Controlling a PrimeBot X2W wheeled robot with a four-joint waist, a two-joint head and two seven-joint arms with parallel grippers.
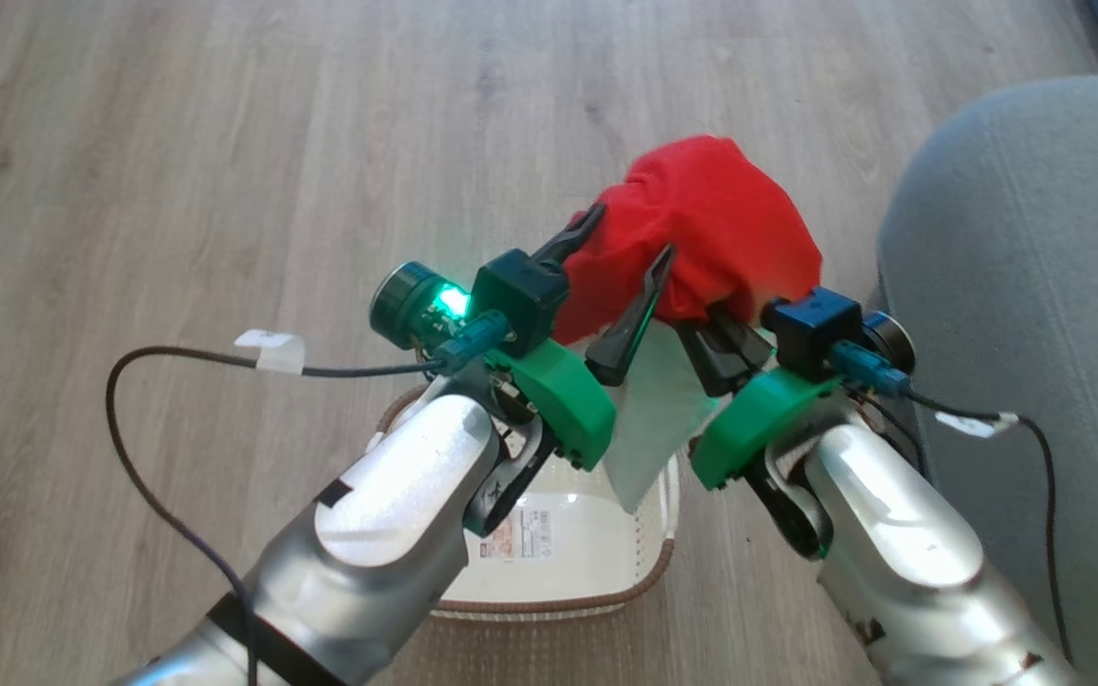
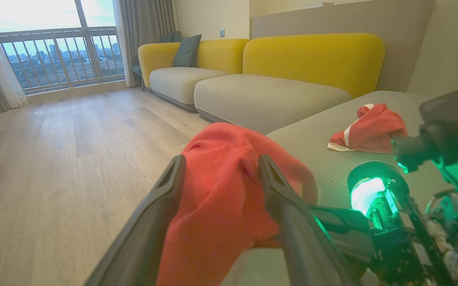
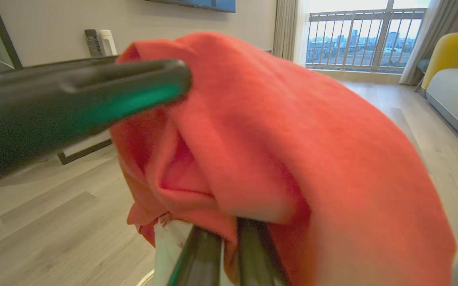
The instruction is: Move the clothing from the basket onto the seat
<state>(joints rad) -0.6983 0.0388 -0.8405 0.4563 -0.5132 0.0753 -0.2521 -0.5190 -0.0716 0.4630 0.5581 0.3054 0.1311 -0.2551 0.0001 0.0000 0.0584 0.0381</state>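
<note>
A red garment (image 1: 711, 224) hangs above the cream basket (image 1: 649, 572), with its white panel (image 1: 654, 419) drooping toward the rim. My right gripper (image 1: 716, 329) is shut on the fabric from below, the fingertips buried under the cloth (image 3: 276, 159). My left gripper (image 1: 632, 233) is open, its two fingers (image 2: 173, 178) spread either side of the bundle's left part. In the basket's bottom the label sticker (image 1: 520, 538) shows. The grey seat (image 1: 1035, 286) rises just to the right, and a second red garment with white bands (image 2: 368, 129) lies on it.
Wood floor (image 1: 225, 143) stretches ahead and to the left. More grey cushions with yellow backs (image 2: 312, 59) line the wall beyond the seat. Cables (image 1: 130, 457) loop off both wrists. A window with a railing (image 2: 54, 51) is far off.
</note>
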